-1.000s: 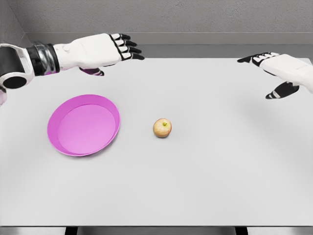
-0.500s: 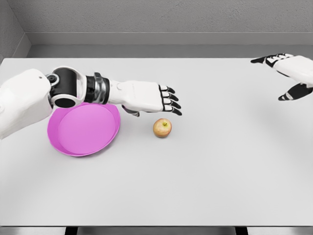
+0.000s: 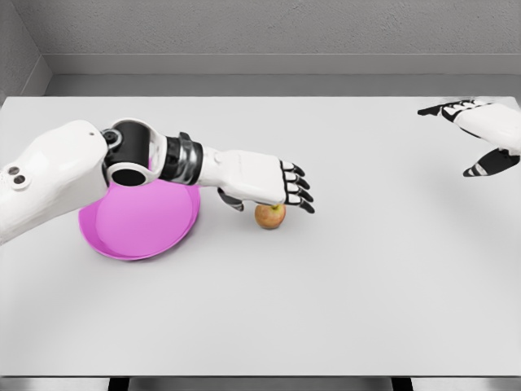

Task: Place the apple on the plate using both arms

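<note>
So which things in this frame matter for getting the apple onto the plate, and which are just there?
Part of the job:
- apple
- pink plate
- left hand, open, over the apple
- right hand, open, at the far right edge

Just there:
- white table
- grey wall

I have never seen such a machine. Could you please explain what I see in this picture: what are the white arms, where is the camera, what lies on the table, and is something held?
This is a simulator's render, seen from a camera on a humanoid robot's head, looking down at a white table. The white arms are the robot's own. Its left hand reaches across a pink plate and hovers just over a small apple, fingers spread; it holds nothing. The right hand hangs open at the far right edge, away from everything. The apple lies on the table beside the plate, not on it. The job is to put the apple on the plate.
</note>
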### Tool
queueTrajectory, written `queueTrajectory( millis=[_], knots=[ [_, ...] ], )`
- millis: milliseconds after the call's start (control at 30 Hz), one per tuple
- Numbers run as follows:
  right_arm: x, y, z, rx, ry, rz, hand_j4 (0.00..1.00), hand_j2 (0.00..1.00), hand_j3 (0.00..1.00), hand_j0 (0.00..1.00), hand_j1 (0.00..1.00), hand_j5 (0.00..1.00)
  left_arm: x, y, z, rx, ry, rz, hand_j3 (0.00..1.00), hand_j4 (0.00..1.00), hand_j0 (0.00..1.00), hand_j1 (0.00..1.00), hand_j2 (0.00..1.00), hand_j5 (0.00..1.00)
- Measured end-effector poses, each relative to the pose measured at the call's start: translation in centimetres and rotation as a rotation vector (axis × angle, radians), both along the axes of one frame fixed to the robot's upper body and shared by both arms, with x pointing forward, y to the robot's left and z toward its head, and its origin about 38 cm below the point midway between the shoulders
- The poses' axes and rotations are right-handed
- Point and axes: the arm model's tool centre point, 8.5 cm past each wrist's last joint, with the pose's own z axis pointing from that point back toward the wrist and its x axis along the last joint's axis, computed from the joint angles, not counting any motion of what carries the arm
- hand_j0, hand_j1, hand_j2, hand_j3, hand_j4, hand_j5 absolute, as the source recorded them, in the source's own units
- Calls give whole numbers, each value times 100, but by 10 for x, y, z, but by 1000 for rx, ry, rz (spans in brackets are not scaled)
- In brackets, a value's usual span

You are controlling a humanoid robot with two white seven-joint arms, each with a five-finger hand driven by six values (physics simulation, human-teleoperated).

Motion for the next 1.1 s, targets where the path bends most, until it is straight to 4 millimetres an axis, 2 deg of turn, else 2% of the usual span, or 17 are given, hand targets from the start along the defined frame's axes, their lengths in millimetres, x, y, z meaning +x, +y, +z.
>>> queueTrajectory(
  millis=[233, 300, 467, 1067, 1100],
  knots=[
    [-2, -1, 1, -4, -3, 1, 100, 100, 100, 100, 100, 100, 5, -3, -9, 54, 14, 14, 100, 100, 100, 100, 100, 100],
    [-4, -1, -4, -7, 10, 1, 100, 100, 100, 100, 100, 100, 5, -3, -11, 70, 18, 15, 100, 100, 100, 100, 100, 100],
    [-6, -1, 1, -8, -3, 3, 100, 100, 100, 100, 100, 100, 8, -4, -18, 106, 28, 19, 100, 100, 100, 100, 100, 100],
    [-8, -6, 3, -4, -9, -10, 100, 100, 100, 100, 100, 100, 17, -12, -32, 147, 42, 43, 100, 100, 100, 100, 100, 100],
    [-8, -6, 3, -5, -9, -10, 100, 100, 100, 100, 100, 100, 17, -12, -33, 152, 41, 41, 98, 98, 98, 98, 98, 98]
  ],
)
